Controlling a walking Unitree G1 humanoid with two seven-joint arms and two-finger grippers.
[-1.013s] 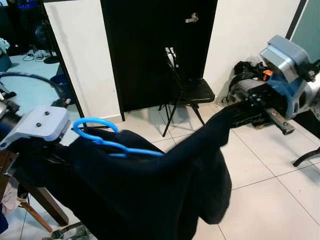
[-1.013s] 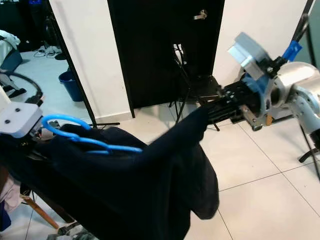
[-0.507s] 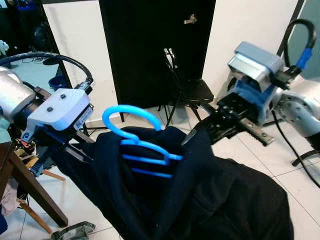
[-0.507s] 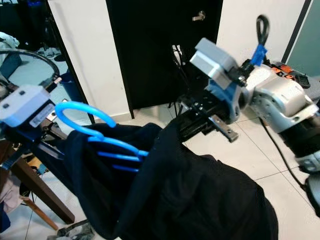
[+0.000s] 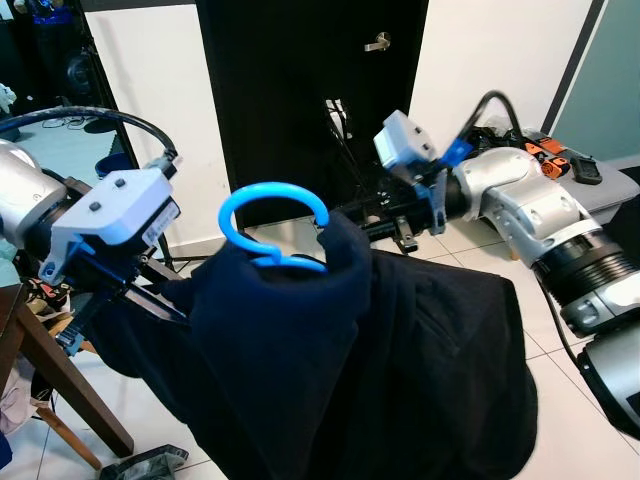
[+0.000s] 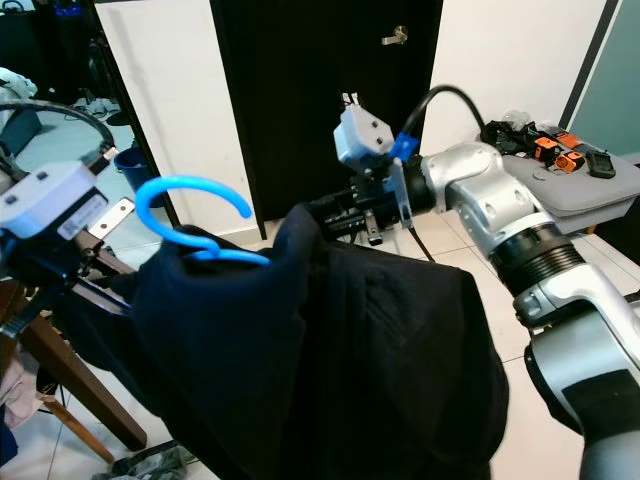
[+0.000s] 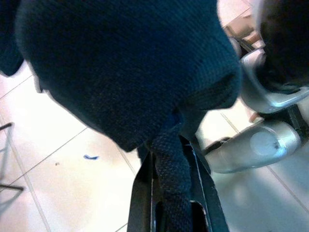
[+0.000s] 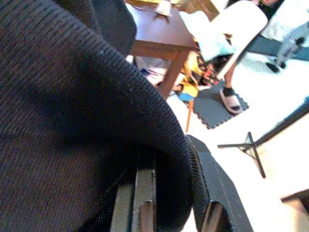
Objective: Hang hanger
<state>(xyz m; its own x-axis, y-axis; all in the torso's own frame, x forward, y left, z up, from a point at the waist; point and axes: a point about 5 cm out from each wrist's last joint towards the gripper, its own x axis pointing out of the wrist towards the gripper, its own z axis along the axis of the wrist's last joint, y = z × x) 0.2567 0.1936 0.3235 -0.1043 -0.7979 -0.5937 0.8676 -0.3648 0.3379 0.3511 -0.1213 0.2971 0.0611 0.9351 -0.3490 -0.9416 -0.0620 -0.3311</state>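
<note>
A bright blue hanger [image 5: 272,214] sticks its round hook out of the top of a dark navy garment [image 5: 350,360]; the rest of the hanger is hidden under the cloth. My left gripper [image 5: 150,300] holds the garment's left side low down, and a strip of cloth [image 7: 175,159] is pinched between its black fingers [image 7: 145,198]. My right gripper [image 5: 350,218] reaches across from the right and is shut on the cloth's top edge beside the hook. The dark knit [image 8: 96,96] drapes over its fingers [image 8: 137,193].
A black door [image 5: 290,80] with a folding chair [image 6: 352,110] in front stands straight ahead. A wooden table leg [image 5: 60,370] is at lower left. A grey case [image 6: 590,180] with tools lies at right. White tiled floor [image 5: 560,360] spreads to the right.
My right gripper swung left across the scene with the garment's edge, ending beside the hook. The cloth now covers the hanger's bars. The hanger rose a little.
</note>
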